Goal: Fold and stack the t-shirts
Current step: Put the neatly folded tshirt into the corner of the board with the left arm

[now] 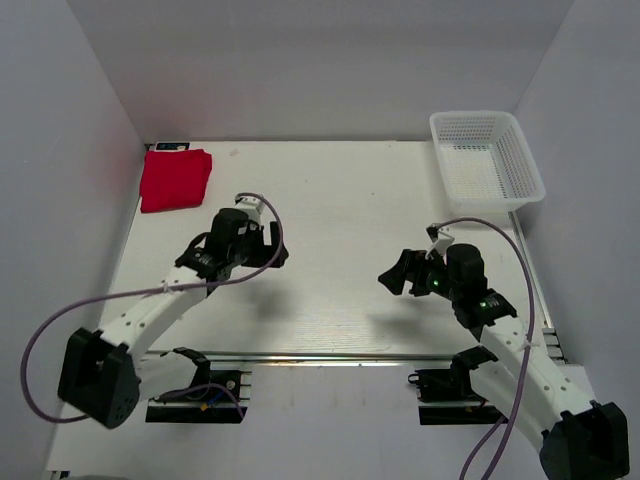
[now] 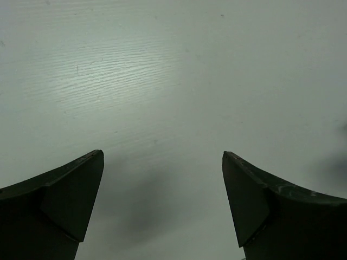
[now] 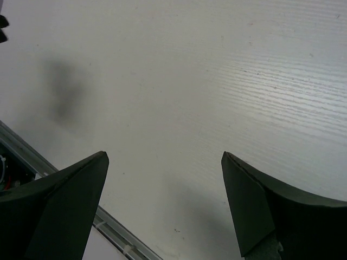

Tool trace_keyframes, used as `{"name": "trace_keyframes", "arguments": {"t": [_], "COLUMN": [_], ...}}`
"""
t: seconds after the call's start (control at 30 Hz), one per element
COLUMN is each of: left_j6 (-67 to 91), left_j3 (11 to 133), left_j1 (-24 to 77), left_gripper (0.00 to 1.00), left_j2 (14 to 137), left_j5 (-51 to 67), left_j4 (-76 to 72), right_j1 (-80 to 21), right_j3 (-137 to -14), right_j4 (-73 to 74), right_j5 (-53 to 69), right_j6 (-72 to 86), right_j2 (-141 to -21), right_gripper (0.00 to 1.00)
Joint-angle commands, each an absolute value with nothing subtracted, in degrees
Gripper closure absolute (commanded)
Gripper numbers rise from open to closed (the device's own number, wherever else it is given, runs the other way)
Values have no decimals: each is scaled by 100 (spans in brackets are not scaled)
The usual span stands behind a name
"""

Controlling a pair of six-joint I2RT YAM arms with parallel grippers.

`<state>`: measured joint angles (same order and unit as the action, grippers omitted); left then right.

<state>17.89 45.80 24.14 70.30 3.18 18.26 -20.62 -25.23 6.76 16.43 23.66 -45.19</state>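
The red t-shirt (image 1: 174, 178) lies folded into a compact rectangle at the table's far left corner, seen only in the top view. My left gripper (image 1: 276, 245) hovers open and empty over the table's left middle, to the right of and nearer than the shirt. In the left wrist view its gripper (image 2: 162, 154) frames only bare white tabletop. My right gripper (image 1: 394, 274) is open and empty over the right middle. In the right wrist view its gripper (image 3: 164, 156) frames bare table too.
A white mesh basket (image 1: 520, 160) stands at the far right corner, with nothing showing inside. White walls enclose the table on the left, back and right. A metal rail (image 1: 330, 356) runs along the near edge, also in the right wrist view (image 3: 116, 234).
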Motion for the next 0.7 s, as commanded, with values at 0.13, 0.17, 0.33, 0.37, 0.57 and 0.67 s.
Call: {"name": "trace_keyframes", "arguments": {"t": [0.13,0.17,0.33,0.37,0.57,0.67], "left_j6": [2162,2162,2162,2110,1934,1803], "left_j3": [4052,3886,3604,3604,3428,3375], "left_j1": [2839,2839,2900,2953,2953,3005], "left_gripper": [0,0,0,0,0,0], "left_j2": [5231,5003,4764,4764,4896,4834], "left_j5": [-624,-624,-755,-756,-817,-747], "left_j4": [2021,2021,1960,1899,1670,1539], "right_j1": [-2048,-2048,-2048,-2048,-2039,-2048], "right_j3": [-1943,-1899,-1863,-1889,-1802,-1758], "right_j4": [519,519,518,536,264,80], "right_j5": [1644,1644,1468,1459,1415,1510], "right_j6": [2505,2548,2646,2654,2593,2593], "right_j2": [-3622,-3491,-3419,-3410,-3366,-3419], "right_gripper": [10,10,10,10,10,10]}}
